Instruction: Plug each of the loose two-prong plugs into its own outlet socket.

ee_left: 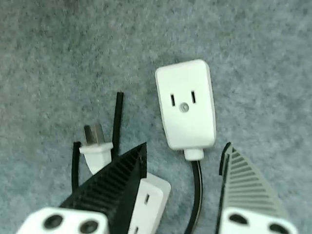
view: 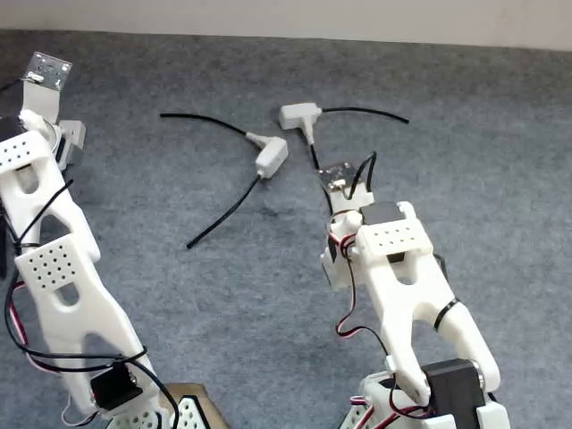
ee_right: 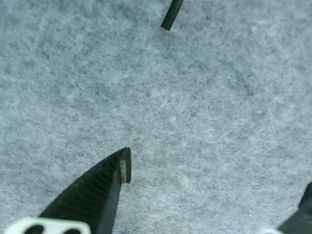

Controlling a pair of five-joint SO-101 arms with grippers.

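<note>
In the left wrist view a white outlet socket (ee_left: 185,105) lies face up on the grey carpet, its black cord running back between my fingers. My left gripper (ee_left: 185,152) hangs open over the socket's cord end. A loose white two-prong plug (ee_left: 95,144) lies beside the dark finger (ee_left: 117,180), and a second white socket (ee_left: 148,204) is partly hidden under that finger. My right gripper (ee_right: 217,180) is open above bare carpet, with a black cord end (ee_right: 170,17) farther off. In the high view two more white corded pieces (view: 273,156) (view: 299,116) lie mid-table.
The left arm (view: 45,259) stretches along the left edge to the far left corner. The right arm (view: 402,268) stands at the centre right, its head just short of the white piece with the crossing black cords (view: 223,210). Grey carpet (view: 500,161) covers the table.
</note>
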